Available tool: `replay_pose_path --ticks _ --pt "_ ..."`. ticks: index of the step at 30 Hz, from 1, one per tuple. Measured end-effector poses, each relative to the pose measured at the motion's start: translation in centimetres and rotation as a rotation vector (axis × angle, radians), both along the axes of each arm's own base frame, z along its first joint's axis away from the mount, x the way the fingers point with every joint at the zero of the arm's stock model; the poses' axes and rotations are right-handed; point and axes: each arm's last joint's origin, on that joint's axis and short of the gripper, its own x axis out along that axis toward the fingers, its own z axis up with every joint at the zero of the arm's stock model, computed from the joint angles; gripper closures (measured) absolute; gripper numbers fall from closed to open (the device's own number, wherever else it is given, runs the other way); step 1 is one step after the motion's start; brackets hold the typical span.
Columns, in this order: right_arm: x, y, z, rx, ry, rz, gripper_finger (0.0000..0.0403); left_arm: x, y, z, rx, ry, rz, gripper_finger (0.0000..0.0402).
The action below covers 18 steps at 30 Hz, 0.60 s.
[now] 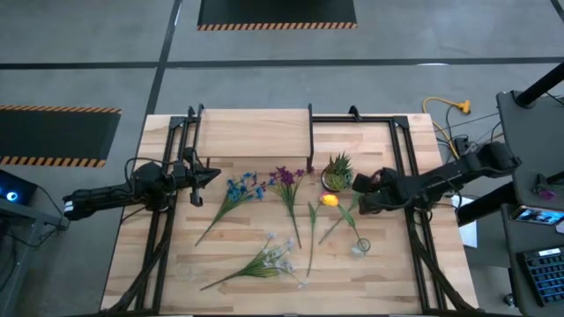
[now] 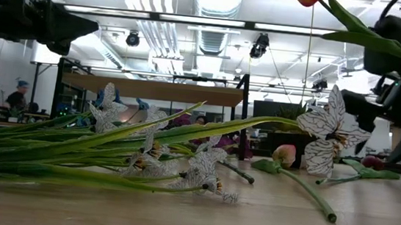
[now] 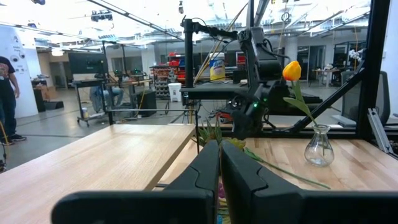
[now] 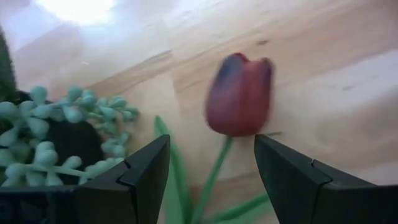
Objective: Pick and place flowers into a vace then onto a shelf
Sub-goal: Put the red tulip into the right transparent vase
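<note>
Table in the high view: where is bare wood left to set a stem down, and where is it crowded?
Bare wood: the front right corner of the table, past the glass vase, and the front left corner beside the white flowers. The shelf is bare. The middle is crowded with stems, the potted plant and right hand.

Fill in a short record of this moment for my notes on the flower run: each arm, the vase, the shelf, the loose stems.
left gripper: shut, empty, waiting at the table's left side
right gripper: fingers open, above a red tulip, beside the potted plant
vase: clear glass, upright on the table, holds one yellow-orange tulip
shelf: at the back edge
loose flowers: blue, purple and white stems flat on the table
</note>
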Motion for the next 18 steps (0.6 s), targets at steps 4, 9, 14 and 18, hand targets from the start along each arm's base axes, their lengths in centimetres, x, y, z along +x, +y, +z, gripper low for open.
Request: replay_pose_path --ticks 4,9,14,18 --pt "0.3 -0.7 -0.3 0.006 0.023 0.007 0.0179 0.0 0.0 0.0 0.0 0.0 0.0 0.0402" --pt "0.3 -1.3 -0.4 0.072 0.059 0.009 0.0179 0.0 0.0 0.0 0.0 0.0 0.0 0.0402" --pt "0.3 -1.8 -0.6 0.086 0.063 0.001 0.0179 0.0 0.0 0.0 0.0 -0.001 0.0 0.0402" --pt "-0.2 -2.3 -1.1 0.132 0.086 -0.012 0.0184 0.0 0.0 0.0 0.0 0.0 0.0 0.0402"
